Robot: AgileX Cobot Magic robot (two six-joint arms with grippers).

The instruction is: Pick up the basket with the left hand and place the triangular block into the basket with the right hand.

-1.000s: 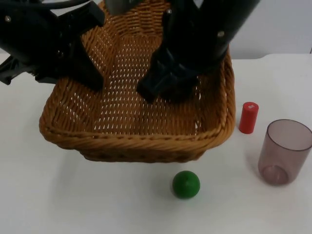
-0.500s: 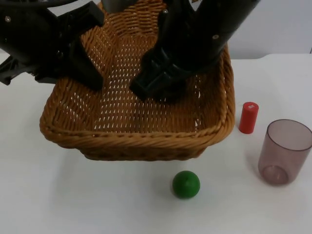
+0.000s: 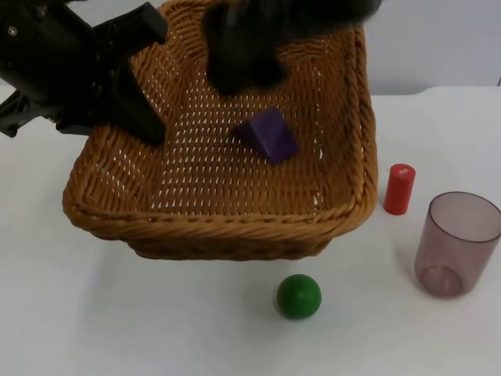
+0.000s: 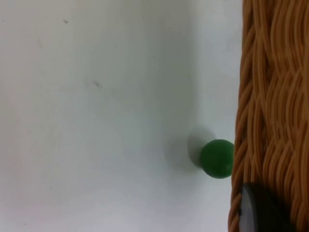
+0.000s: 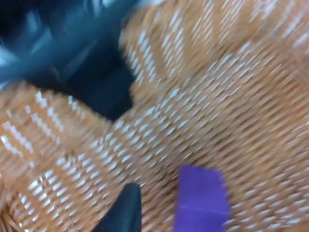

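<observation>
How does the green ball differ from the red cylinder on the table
The green ball is round all over; the red cylinder is a straight-sided cylinder standing upright, with a small white mark on its flat top. The ball lies in front of the wicker basket, the cylinder to its right, beside the translucent cup. Both are small, solid-coloured pieces resting on the white table, outside the basket.
</observation>
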